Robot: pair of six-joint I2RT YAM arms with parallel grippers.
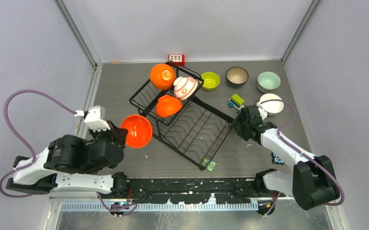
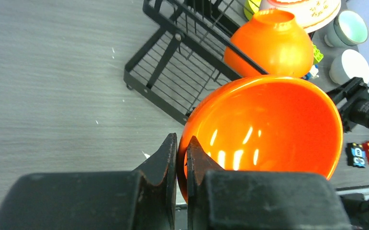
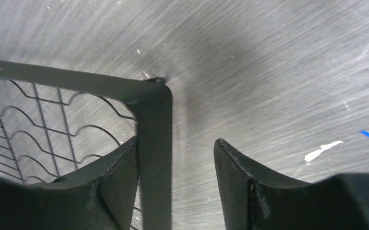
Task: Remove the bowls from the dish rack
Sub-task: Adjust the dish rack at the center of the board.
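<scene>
The left gripper [image 2: 181, 143] is pinched almost fully closed on the rim of a glossy orange bowl [image 2: 268, 129], one finger inside the wall and one outside. The bowl juts out ahead of the fingertips with its hollow turned toward the wrist camera, and it is clear of the dish rack [image 1: 192, 129], which lies just beyond it. It looks hard, thin-walled and light: stiff enough for a rim pinch, but slick and probably chippable, so it is likely to swing about the pads; a deep bite on the rim and a slow, low set-down on the tabletop [image 1: 115, 81] seem wise. The left arm is raised high, elbow back, wrist rolled so the bowl stands on edge. The right gripper [image 3: 176, 141] stands roughly half open astride a corner of the rack's frame; the bar lies against one finger with a clear gap to the other, so nothing is clamped. Its forearm reaches forward and inward, wrist tipped down. Farther ahead of the left gripper, a second orange bowl [image 1: 168, 105], a third orange bowl [image 1: 162, 75] and a floral bowl [image 1: 184, 87] sit in the rack
</scene>
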